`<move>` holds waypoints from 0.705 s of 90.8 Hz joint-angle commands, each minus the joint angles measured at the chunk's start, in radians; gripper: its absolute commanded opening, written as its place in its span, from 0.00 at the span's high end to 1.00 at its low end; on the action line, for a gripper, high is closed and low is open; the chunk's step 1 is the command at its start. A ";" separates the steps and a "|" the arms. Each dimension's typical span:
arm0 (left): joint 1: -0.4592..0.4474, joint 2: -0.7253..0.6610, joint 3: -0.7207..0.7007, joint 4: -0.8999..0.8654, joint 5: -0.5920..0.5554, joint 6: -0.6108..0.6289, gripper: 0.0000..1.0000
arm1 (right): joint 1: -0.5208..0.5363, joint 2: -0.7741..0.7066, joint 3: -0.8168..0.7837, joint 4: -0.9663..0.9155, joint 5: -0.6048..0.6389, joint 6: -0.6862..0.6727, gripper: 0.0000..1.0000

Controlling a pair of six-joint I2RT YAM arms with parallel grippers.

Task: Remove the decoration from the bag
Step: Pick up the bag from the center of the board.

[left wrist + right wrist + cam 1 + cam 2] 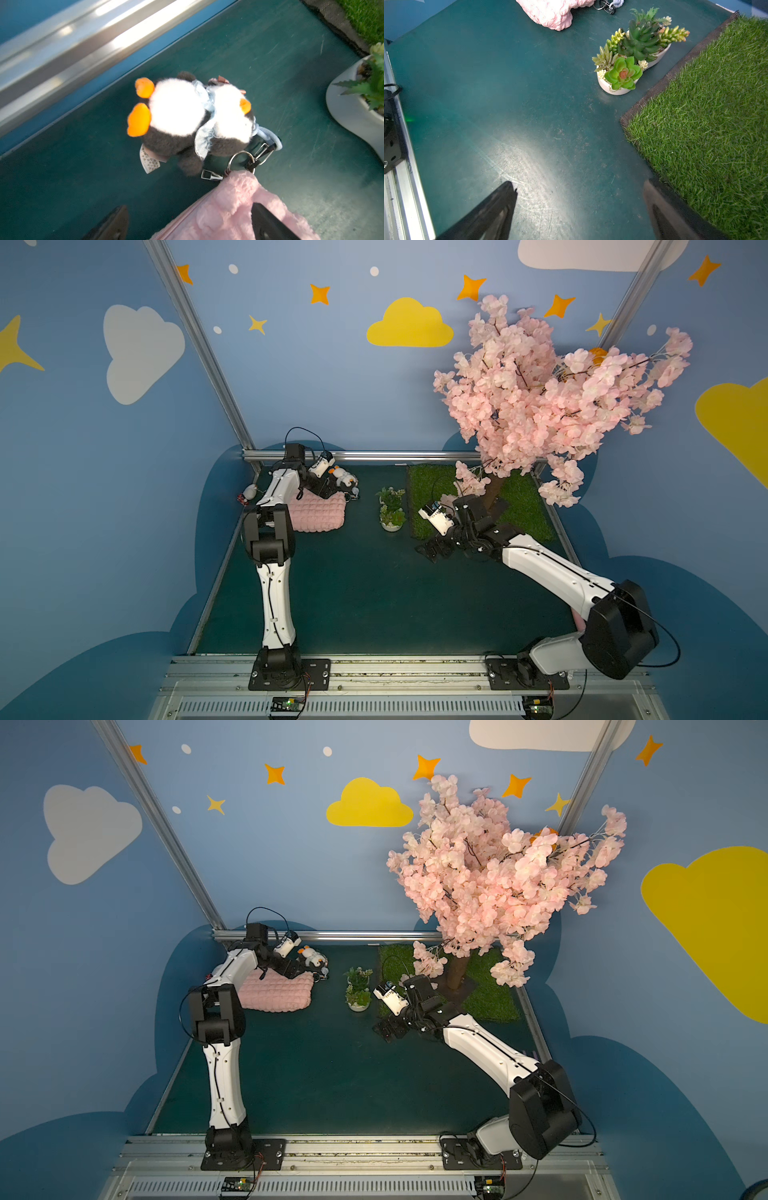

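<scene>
Pink and bubble-quilted, the soft rectangular plush bag (320, 512) lies flat at the far left of the dark green table (374, 593). The left hand (328, 491) hangs over the bag's far corner with its jaws spread wide and nothing between them. In its wrist view one finger (268, 224) sits above the plush and the other is off the edge, above the table; I cannot tell whether either touches.

Just beyond that corner lies the decoration, a small grey-and-white plush penguin with orange feet (180, 116). Its cord runs to a metal snap clasp (264, 152) hooked through the bag's small metal ring (241, 161), so nothing is unhooked yet. The step in hand looks like the approach and steadying of the bag.

Further right stands a white planter of artificial succulents (392, 510). Past it the right hand (432, 549) hovers well above bare table, fully open and empty, beside the green artificial grass mat (519, 506).

The next move likely calls for one hand to pin the bag's corner while the other reaches the clasp, opens its gate and slides it off the ring.
</scene>
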 commanded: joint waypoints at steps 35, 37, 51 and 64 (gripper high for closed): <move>-0.015 0.097 0.024 -0.164 -0.046 0.121 0.12 | -0.007 0.048 0.074 -0.077 -0.070 -0.021 0.02; -0.016 0.101 0.025 -0.173 -0.052 0.124 0.13 | -0.007 0.050 0.075 -0.078 -0.071 -0.021 0.02; -0.023 0.121 0.028 -0.219 -0.104 0.138 0.18 | -0.007 0.050 0.078 -0.083 -0.072 -0.016 0.02; -0.032 0.130 0.026 -0.220 -0.137 0.136 0.34 | -0.007 0.051 0.078 -0.084 -0.067 -0.012 0.02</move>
